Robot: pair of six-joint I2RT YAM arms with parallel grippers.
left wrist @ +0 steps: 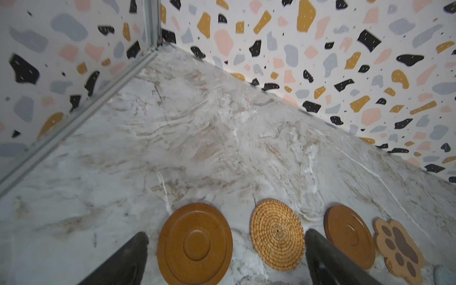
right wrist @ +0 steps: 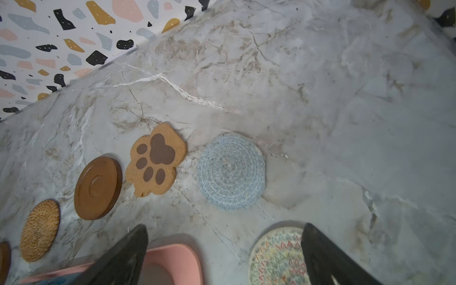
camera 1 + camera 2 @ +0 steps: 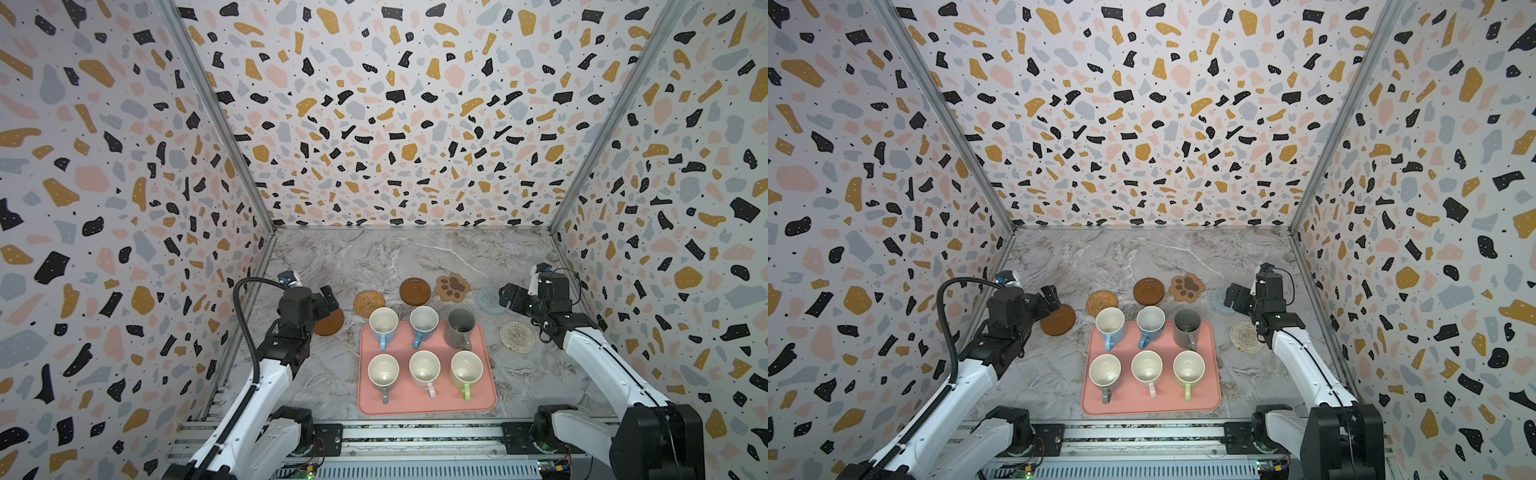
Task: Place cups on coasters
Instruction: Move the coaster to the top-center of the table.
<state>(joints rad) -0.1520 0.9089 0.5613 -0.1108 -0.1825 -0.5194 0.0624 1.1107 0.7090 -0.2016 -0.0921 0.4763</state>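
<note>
Left gripper (image 3: 325, 302) and right gripper (image 3: 508, 298) gape wide, empty. Nearer light blue mug (image 3: 383, 325) lies lower right of the left; dark grey mug (image 3: 460, 327) lower left of the right.

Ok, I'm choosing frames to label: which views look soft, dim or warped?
In both top views: even light, wide-angle stretch toward the corners, round grey-blue woven coaster faint against the marble tabletop. Left wrist view: bright, left gripper fingers blurred. Right wrist view: dimmer, pink rectangular tray corner soft.
</note>
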